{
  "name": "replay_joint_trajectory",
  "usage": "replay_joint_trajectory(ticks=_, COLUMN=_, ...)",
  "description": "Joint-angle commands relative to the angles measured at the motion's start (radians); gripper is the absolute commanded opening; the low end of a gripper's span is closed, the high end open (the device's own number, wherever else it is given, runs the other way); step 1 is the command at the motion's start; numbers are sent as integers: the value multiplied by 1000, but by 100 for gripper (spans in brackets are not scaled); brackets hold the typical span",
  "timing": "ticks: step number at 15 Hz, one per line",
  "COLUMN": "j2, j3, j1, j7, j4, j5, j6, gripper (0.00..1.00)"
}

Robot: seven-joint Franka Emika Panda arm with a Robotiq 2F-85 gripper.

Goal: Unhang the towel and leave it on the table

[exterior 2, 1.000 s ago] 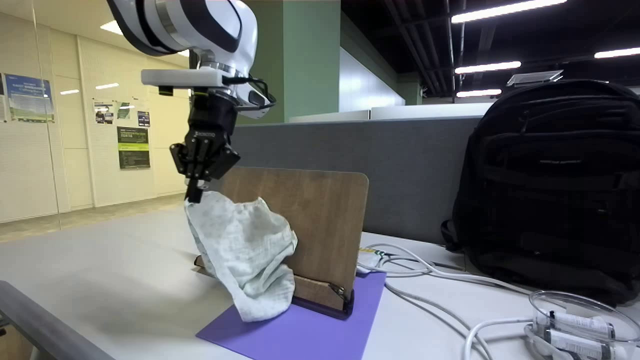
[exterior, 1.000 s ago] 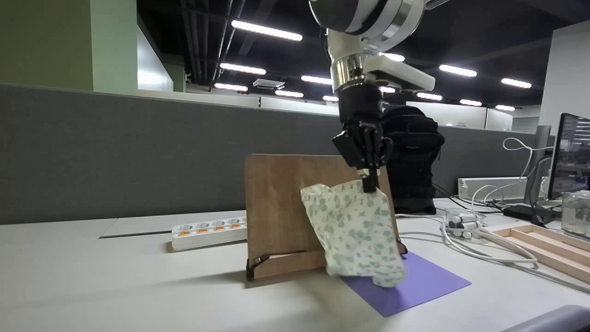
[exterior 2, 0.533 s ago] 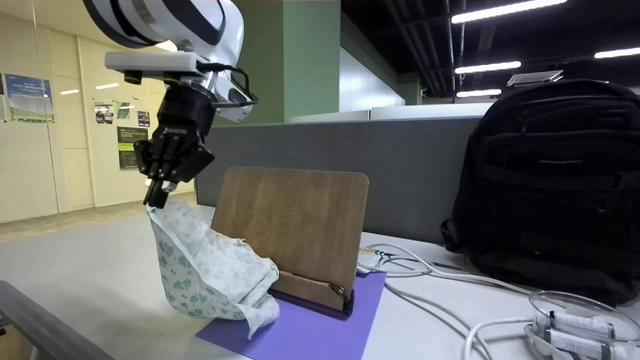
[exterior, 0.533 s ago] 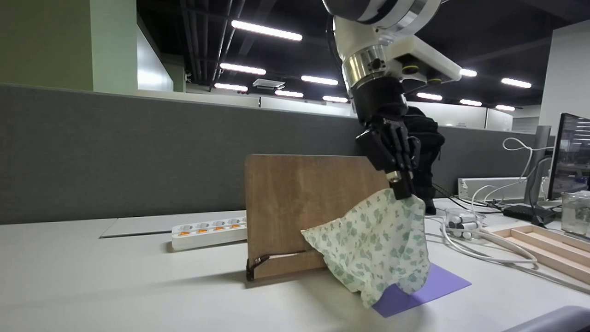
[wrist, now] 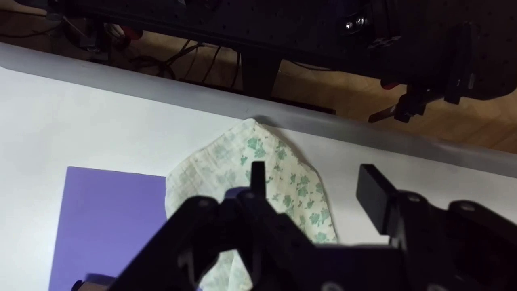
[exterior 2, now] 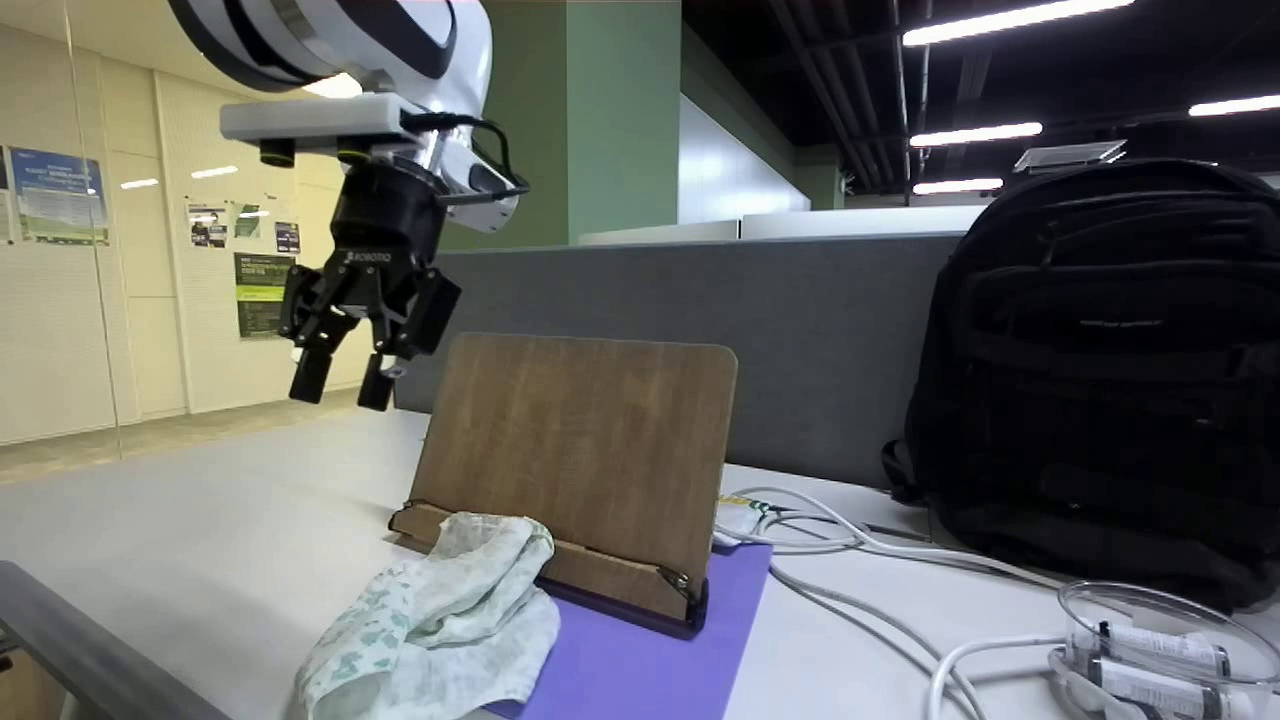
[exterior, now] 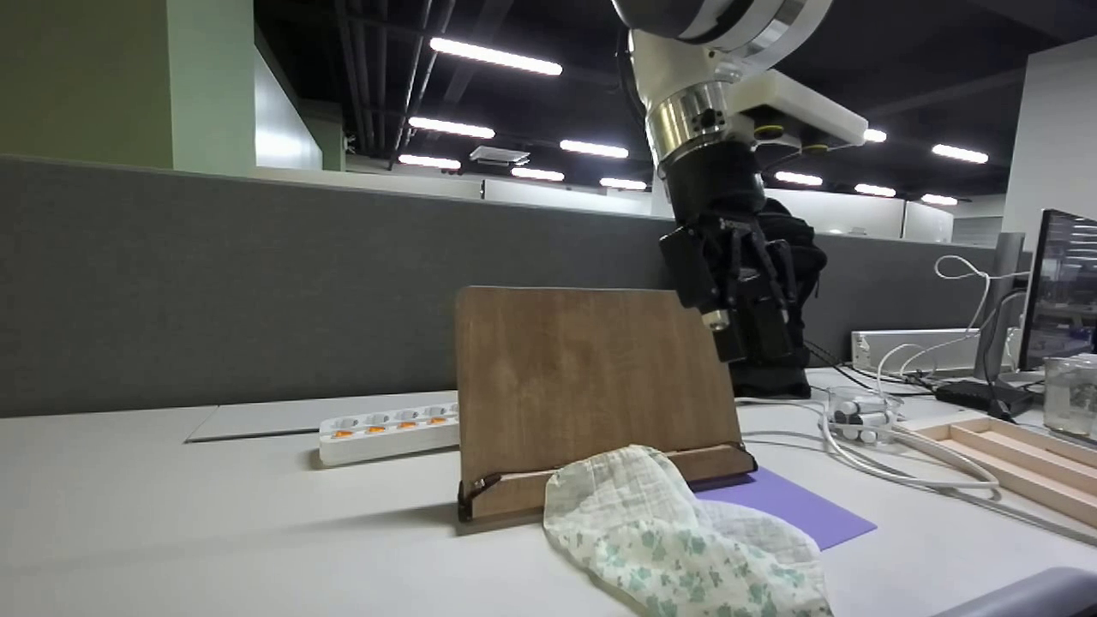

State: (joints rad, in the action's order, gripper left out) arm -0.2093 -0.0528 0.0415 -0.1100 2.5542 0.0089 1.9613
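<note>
The towel (exterior: 677, 548), pale with green leaf print, lies crumpled in front of the wooden board stand (exterior: 591, 377). It rests partly on the grey-white table (exterior: 214, 514) and partly over the purple sheet (exterior 2: 660, 660); one corner of the towel (wrist: 282, 173) reaches the table's edge strip in the wrist view. A raised fold of the towel (exterior 2: 450, 610) overlaps the stand's ledge; whether they touch I cannot tell. My gripper (exterior: 751, 347) hangs above the towel, apart from it. Its fingers stand apart with nothing between them, as the gripper (exterior 2: 342, 390) and the gripper (wrist: 313, 182) show.
A white power strip (exterior: 390, 433) lies behind the stand. A black backpack (exterior 2: 1100, 400) leans near the grey divider (exterior: 257, 283). White cables (exterior 2: 880, 555), a glass dish with small bottles (exterior 2: 1165, 650), a wooden tray (exterior: 1011, 463) and a monitor (exterior: 1063, 291) occupy that side.
Half a second ago the towel hung from the shut fingers, after being carried away from the board. Now the fingers have parted and the towel has dropped onto the table and purple sheet.
</note>
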Motion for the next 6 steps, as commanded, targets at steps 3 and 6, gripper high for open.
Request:
replay_joint_trajectory(ticks=3, j2=-80, j3=10, j1=-36, j7=108, j4=31, j5=-106, j6=120, gripper=100)
replay_joint_trajectory(ticks=6, j2=-97, j3=18, j1=-58, j7=147, j4=35, j5=-144, j6=178, gripper=100)
